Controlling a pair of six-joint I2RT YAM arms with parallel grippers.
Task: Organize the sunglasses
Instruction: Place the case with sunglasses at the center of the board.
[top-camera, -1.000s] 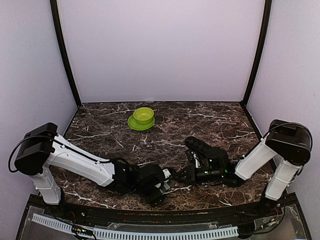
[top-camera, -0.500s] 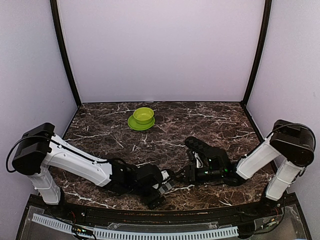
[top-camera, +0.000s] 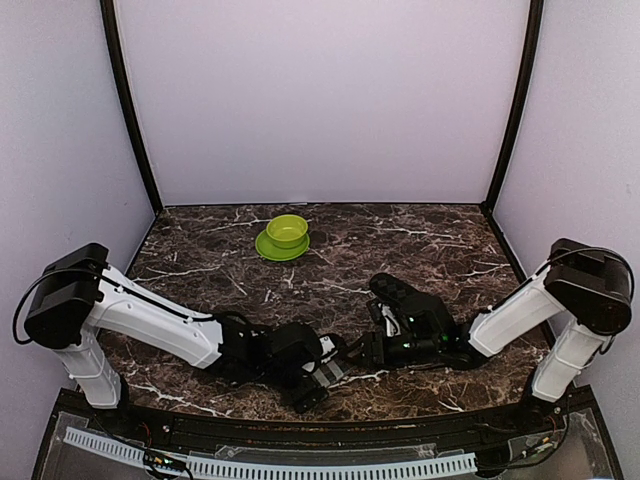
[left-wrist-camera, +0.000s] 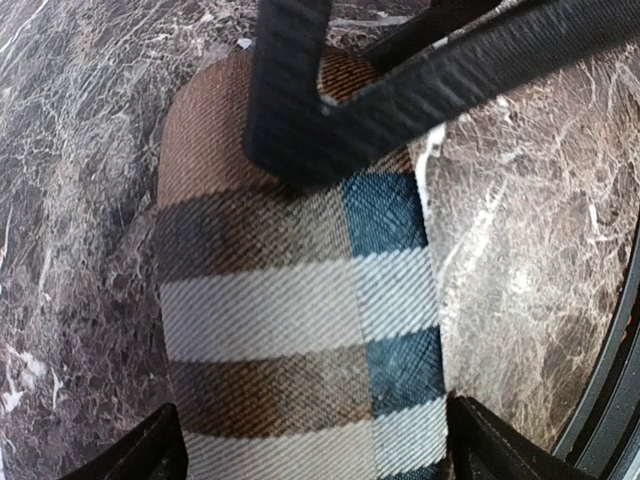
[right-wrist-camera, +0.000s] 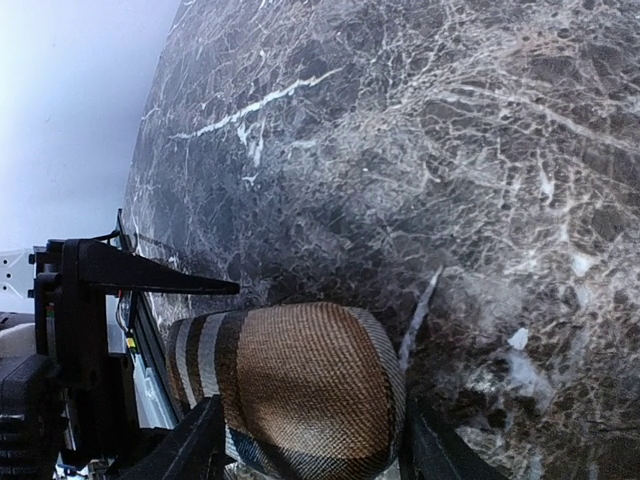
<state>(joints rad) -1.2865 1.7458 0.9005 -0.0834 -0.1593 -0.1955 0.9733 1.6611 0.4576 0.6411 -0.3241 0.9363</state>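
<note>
Sunglasses unseen; striped case (left-wrist-camera: 300, 330) runs left to right.

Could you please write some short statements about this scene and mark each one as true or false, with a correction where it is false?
1. The green bowl stands on a green plate at the far side of the table. True.
2. The striped case stands upright on its end. False: it lies flat on the table.
3. The left end effector and the right end effector each have the striped case between their fingers. True.
4. The right end effector holds the green bowl. False: the bowl stands free, far from both arms.
5. The table is plain white. False: it is dark brown marble with pale veins.
</note>
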